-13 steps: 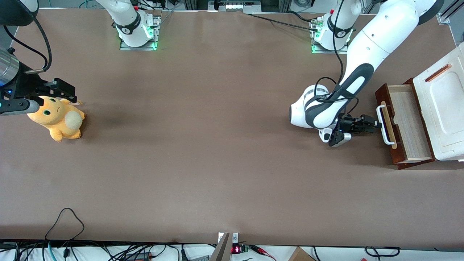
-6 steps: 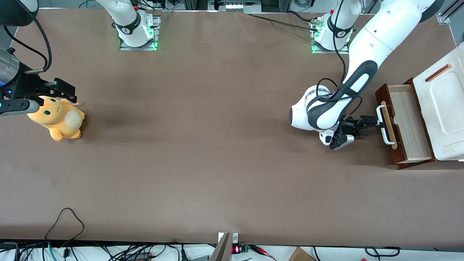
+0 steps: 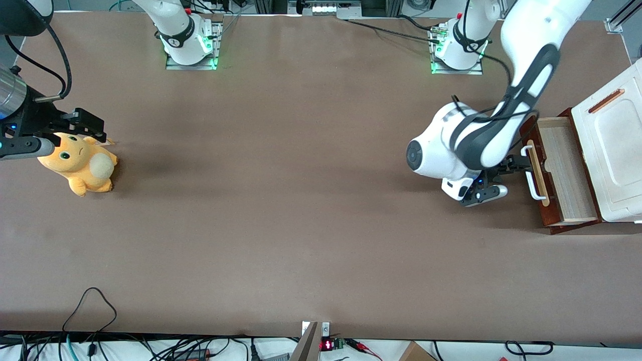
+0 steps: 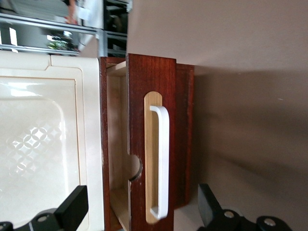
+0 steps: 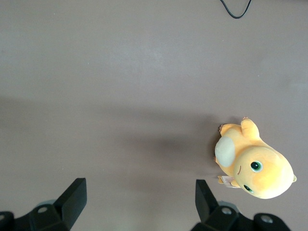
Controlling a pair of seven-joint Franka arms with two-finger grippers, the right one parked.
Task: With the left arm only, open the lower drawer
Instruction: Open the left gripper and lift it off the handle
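1. Reddish-brown wood forms the front of the lower drawer [image 3: 537,170], which is seen pulled well out of the white cabinet [image 3: 609,145] at the working arm's end of the table [image 3: 301,200], its pale wooden inside exposed.
2. A white U-shaped handle [image 4: 160,161] is mounted on a pale strip on the drawer front; a gap between bar and strip is visible in the wrist view.
3. The left arm [image 3: 501,115] is raised in front of the drawer, and its gripper [image 4: 139,214] is held just in front of the handle, not touching it.
4. The fingers [image 4: 72,208] are spread wide apart with nothing between them.
5. The drawer is judged to be rigid and fairly light, likely sliding with little resistance; the smooth handle bar could be slippery.
6. The mid-length of the handle bar is judged the best place to take hold, so that the pull stays straight and the drawer does not skew.
7. The task appears largely accomplished.
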